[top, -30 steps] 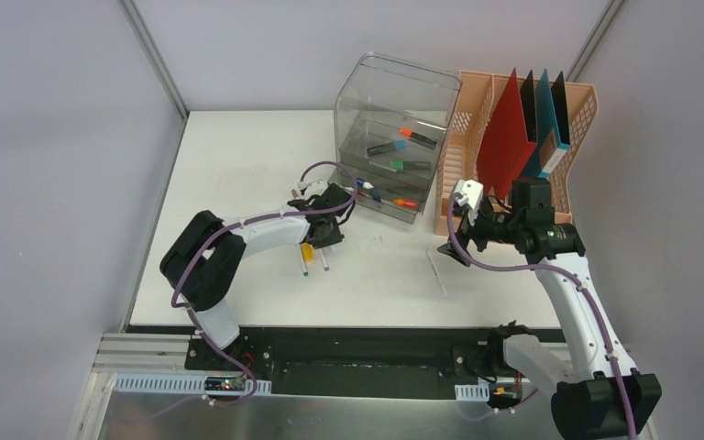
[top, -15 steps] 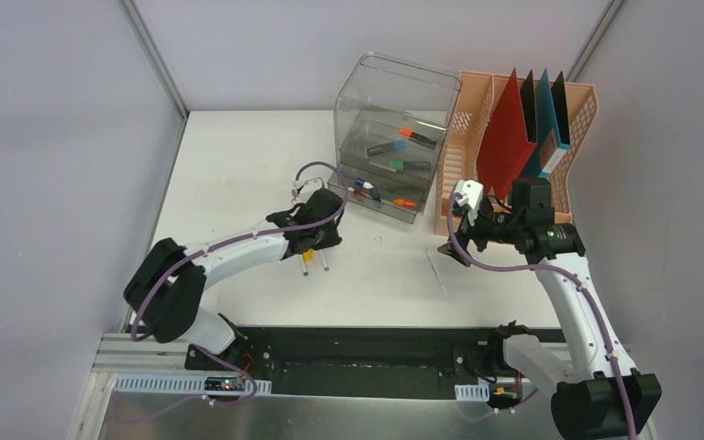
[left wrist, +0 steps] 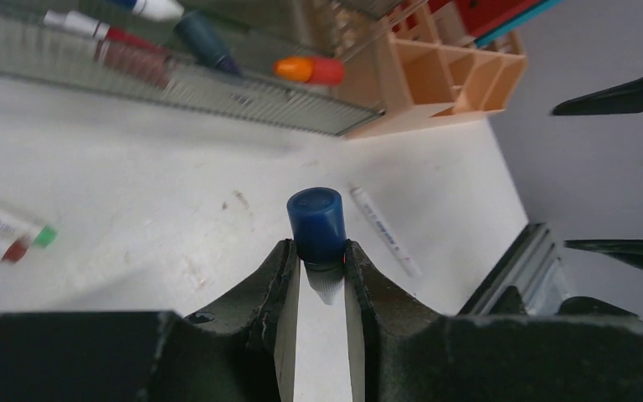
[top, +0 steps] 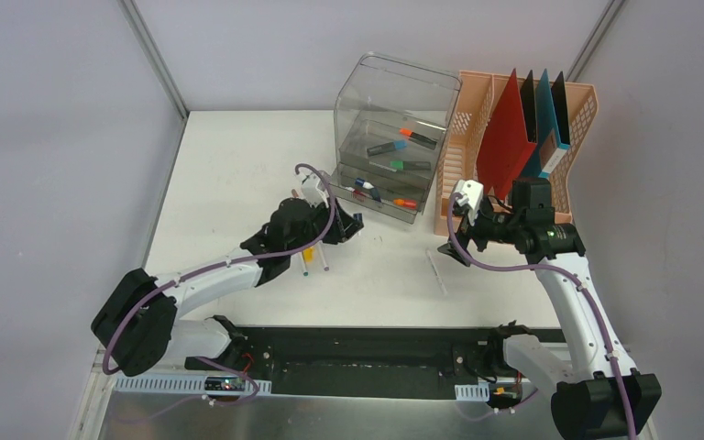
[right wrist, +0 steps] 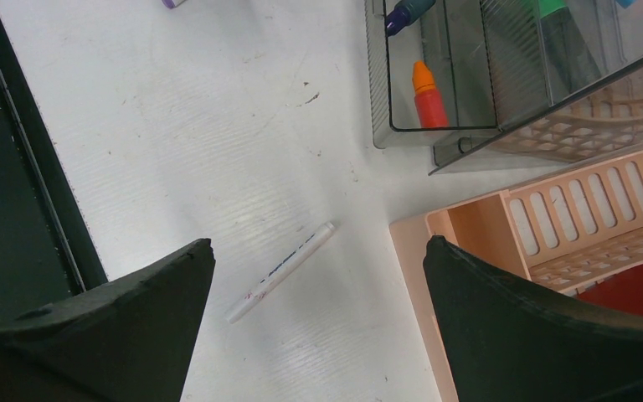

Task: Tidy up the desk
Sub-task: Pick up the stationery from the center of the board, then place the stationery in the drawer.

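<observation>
One clear drawer box (top: 394, 92) holds at least six markers (top: 419, 137), and one peach file rack (top: 454, 183) holds four upright folders (top: 504, 137). Several pens lie loose on the surface (top: 238, 165): a side-by-side group (left wrist: 15, 228) and one white pen (top: 436, 272) apart. One blue-capped marker (left wrist: 316, 219) sits in the left pincer (left wrist: 318, 253).

No text is readable in any view. The white pen (right wrist: 280, 272) carries some small print, but it is too small to read.

My left arm (top: 211, 275) stretched forward, left gripper (left wrist: 316, 251) pinching blue-capped marker (left wrist: 316, 219). My right arm (top: 573, 293) raised, right gripper (right wrist: 318, 243) pointing left and partly down, jaws wide.
</observation>
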You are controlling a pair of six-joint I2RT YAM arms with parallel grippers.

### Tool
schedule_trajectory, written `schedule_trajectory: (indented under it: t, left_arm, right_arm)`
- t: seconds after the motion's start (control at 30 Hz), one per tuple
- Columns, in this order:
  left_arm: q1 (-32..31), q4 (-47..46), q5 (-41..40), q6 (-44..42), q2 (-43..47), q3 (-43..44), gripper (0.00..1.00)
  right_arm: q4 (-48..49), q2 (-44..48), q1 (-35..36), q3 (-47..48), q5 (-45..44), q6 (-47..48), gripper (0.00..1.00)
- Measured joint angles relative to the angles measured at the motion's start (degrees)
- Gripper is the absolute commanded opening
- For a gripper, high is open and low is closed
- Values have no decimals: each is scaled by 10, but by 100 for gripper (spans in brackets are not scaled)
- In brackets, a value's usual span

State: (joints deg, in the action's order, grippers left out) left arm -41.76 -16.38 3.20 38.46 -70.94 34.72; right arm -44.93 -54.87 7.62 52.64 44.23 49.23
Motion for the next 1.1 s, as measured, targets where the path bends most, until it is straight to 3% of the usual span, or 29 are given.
schedule_trajectory:
  t: [0.17,0.33,0.7,0.87,1.1]
  left_arm:
    - [25,-96,73,6,-32,19,0]
    - [36,-133,115,28,-98,74,0]
    - [44,-141,85,87,-187,150,0]
    - [44,-52,18,143,-217,209,3]
    - [44,132,-73,222,-254,307,20]
  right_arm:
    - [-1,0,0,0,2,2,99]
    - [-5,0,0,0,7,4,99]
    - [-13,0,0,0,13,10,99]
    - [-14,0,0,0,13,13,99]
    - [-14,0,0,0,13,15,99]
